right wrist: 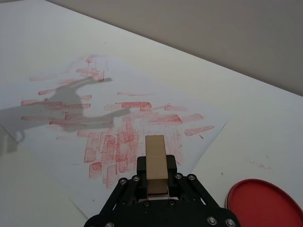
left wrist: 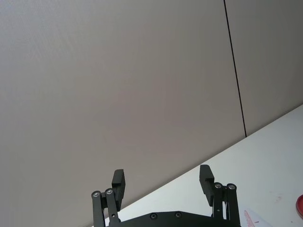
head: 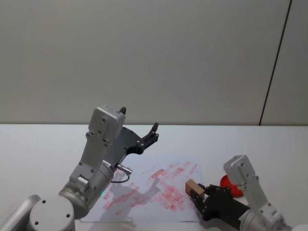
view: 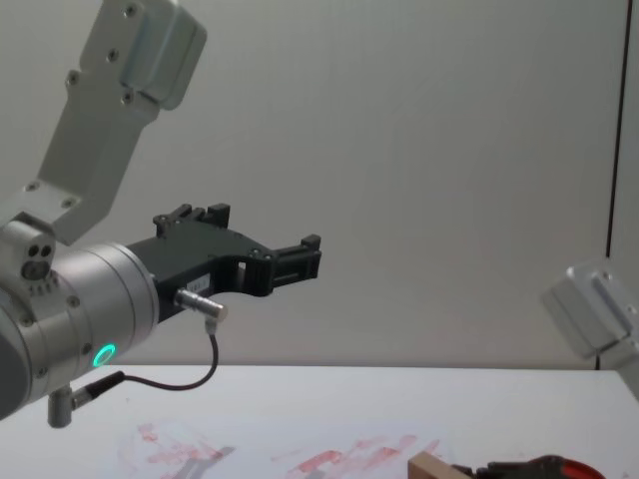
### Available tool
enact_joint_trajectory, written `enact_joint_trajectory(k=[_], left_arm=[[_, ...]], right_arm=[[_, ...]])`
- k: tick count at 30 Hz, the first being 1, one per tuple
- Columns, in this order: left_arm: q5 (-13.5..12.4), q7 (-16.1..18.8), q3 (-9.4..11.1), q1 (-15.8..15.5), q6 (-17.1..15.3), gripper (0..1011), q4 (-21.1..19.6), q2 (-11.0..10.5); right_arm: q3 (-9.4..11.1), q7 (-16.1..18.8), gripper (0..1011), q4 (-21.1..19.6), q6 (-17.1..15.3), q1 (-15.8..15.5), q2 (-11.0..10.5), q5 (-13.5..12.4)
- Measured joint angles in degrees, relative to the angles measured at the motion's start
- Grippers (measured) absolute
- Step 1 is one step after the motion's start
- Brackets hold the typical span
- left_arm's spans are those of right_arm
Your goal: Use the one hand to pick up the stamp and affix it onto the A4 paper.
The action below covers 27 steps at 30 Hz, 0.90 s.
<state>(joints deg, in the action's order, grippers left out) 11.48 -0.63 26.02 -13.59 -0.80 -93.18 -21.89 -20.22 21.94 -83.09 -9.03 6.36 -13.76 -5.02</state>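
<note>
My right gripper [head: 196, 191], black on a light grey arm, is shut on the stamp [head: 192, 186], a small tan wooden block. In the right wrist view the stamp [right wrist: 156, 151] sticks out from between the fingers [right wrist: 141, 165] over the near right part of the A4 paper [right wrist: 94, 118]. Whether it touches the sheet is unclear. The A4 paper [head: 144, 192] is white and smeared with red stamp marks. The stamp [view: 431, 466] also shows low in the chest view. My left gripper [head: 152, 133] hangs open, raised above the paper's far left part, holding nothing.
A flat round red ink pad [head: 228, 185] lies on the white table [head: 38, 149] just right of the paper, close to the right gripper; it is also the red ink pad [right wrist: 262, 201] in the right wrist view. The left arm's shadow falls across the sheet.
</note>
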Motion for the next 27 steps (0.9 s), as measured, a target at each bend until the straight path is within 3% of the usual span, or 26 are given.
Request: enact_joint_trajectory(k=[19, 27], left_arm=[[0.00, 0.00, 0.00, 0.00, 0.00, 1003, 0.00, 0.00], [0.00, 0.00, 0.00, 0.00, 0.00, 1003, 0.00, 0.00]], right_arm=[[-0.27, 0.22, 216, 0.75, -0.56, 0.19, 0.06, 0.77], [-0.11, -0.11, 216, 0.32, 0.04, -0.10, -0.16, -0.51]])
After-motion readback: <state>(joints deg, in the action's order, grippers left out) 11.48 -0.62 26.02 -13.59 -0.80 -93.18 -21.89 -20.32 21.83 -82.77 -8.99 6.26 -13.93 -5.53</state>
